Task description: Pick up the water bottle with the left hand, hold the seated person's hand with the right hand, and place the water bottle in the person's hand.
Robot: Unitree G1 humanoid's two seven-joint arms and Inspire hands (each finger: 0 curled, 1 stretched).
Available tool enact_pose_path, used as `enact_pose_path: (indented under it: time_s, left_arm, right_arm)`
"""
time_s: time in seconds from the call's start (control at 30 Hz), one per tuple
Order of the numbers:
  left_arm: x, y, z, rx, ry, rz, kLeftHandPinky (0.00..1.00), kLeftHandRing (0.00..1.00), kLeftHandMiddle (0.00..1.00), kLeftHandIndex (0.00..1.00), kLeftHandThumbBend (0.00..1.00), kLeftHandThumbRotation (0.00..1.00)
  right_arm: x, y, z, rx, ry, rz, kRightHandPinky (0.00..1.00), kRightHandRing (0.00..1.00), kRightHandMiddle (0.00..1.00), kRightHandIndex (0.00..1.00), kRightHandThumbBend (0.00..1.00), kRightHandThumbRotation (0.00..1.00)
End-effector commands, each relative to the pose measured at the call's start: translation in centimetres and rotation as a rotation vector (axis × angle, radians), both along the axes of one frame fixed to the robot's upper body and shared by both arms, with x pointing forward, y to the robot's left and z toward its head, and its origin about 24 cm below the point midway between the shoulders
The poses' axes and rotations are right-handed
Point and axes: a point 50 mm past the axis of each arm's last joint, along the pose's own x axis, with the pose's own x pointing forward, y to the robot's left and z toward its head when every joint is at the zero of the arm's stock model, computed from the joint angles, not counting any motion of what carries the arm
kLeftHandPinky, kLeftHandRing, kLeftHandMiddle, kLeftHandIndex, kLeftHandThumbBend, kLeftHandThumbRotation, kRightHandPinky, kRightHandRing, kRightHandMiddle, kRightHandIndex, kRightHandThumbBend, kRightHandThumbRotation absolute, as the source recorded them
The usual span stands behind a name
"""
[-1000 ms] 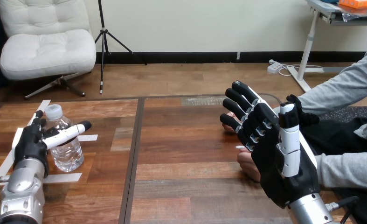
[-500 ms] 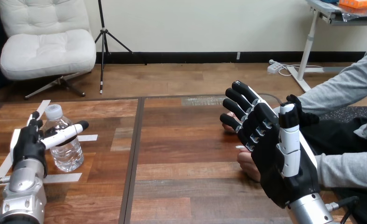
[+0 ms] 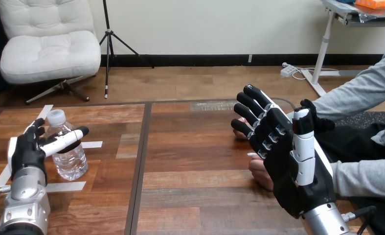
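The water bottle stands upright near the left edge of the tabletop, between white tape strips. The left hand is spread wide beside it, with its straight thumb across the bottle's front. I cannot tell any writing on the bottle. At the right edge, the right hand is spread flat in front of the person's hand.

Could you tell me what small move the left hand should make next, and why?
Probably curl the left hand round the water bottle: it stands upright on the table, and the open hand sits beside it, thumb straight across its front, not yet gripping.
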Motion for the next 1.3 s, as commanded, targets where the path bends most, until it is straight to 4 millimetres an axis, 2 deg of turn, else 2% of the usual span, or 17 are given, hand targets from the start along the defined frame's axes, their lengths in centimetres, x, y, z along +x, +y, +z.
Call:
enact_pose_path:
  time_s: [0.0, 0.4, 0.97, 1.27]
  left_arm:
    - [2.21, -0.83, 2.78, -0.006, -0.098, -0.004, 0.87, 0.89, 0.89, 0.87, 0.8, 0.0]
    - [2.25, -0.88, 2.92, -0.033, -0.103, 0.031, 0.76, 0.8, 0.83, 0.8, 0.75, 0.0]
    - [2.2, -0.73, 2.99, -0.03, -0.089, 0.072, 0.52, 0.58, 0.64, 0.63, 0.73, 0.0]
    - [2.19, -0.69, 3.01, -0.025, -0.086, 0.074, 0.46, 0.5, 0.54, 0.58, 0.72, 0.0]
  right_arm:
    - [0.57, 0.11, 2.0, 0.009, -0.099, 0.001, 0.91, 0.95, 0.93, 0.91, 0.77, 1.0]
    - [0.57, 0.11, 1.98, 0.012, -0.098, 0.001, 0.91, 0.95, 0.93, 0.91, 0.77, 1.0]
    - [0.53, 0.09, 2.02, 0.015, -0.096, 0.0, 0.91, 0.95, 0.93, 0.91, 0.77, 1.0]
    - [0.52, 0.11, 2.05, 0.014, -0.1, -0.002, 0.91, 0.95, 0.93, 0.91, 0.77, 1.0]
